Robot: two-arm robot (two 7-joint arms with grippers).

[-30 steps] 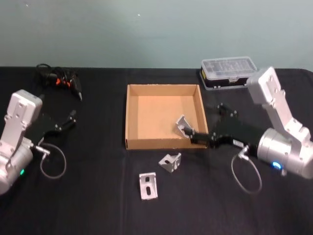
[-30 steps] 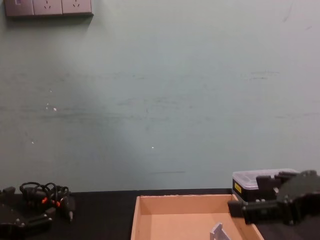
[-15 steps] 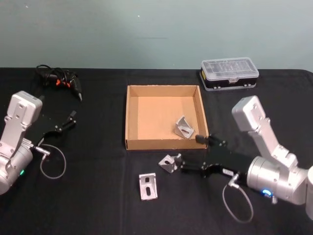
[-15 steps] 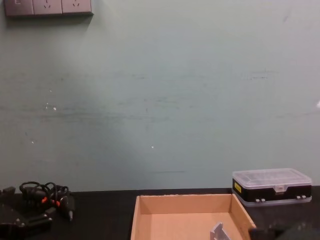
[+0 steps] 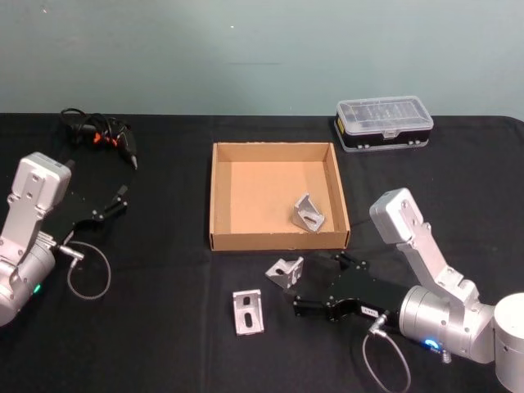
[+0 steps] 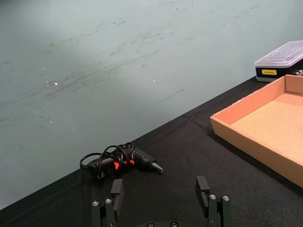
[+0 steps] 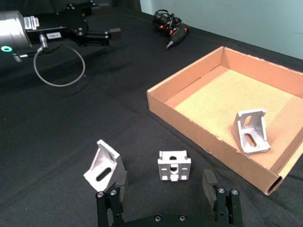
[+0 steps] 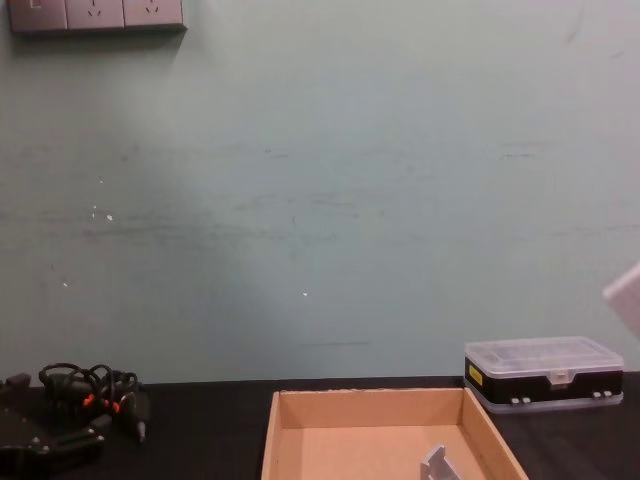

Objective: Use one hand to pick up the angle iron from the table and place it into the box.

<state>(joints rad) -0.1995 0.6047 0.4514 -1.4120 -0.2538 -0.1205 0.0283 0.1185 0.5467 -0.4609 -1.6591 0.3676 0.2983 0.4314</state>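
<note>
Silver angle iron (image 5: 308,213) now lies inside the box (image 5: 219,196); right gripper (image 5: 315,285), fingers spread, has withdrawn low over the table (image 5: 164,327), facing the second angle iron (image 5: 284,271); next pick seems imminent. Left gripper (image 5: 117,202) parked at left, fingers spread.

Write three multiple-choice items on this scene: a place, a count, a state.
1. Where in the cardboard box does the angle iron lie? A) near right corner B) far left corner C) against the far wall
2. How many angle irons lie on the table outside the box? A) one B) two C) four
3. The right tool is: A) open, empty B) shut on an angle iron C) shut, empty

1A: it sits by the near right walls. 2B: one and another lie before the box. 3A: its fingers stand apart, gripping nothing. The left tool is parked at the table's left.
</note>
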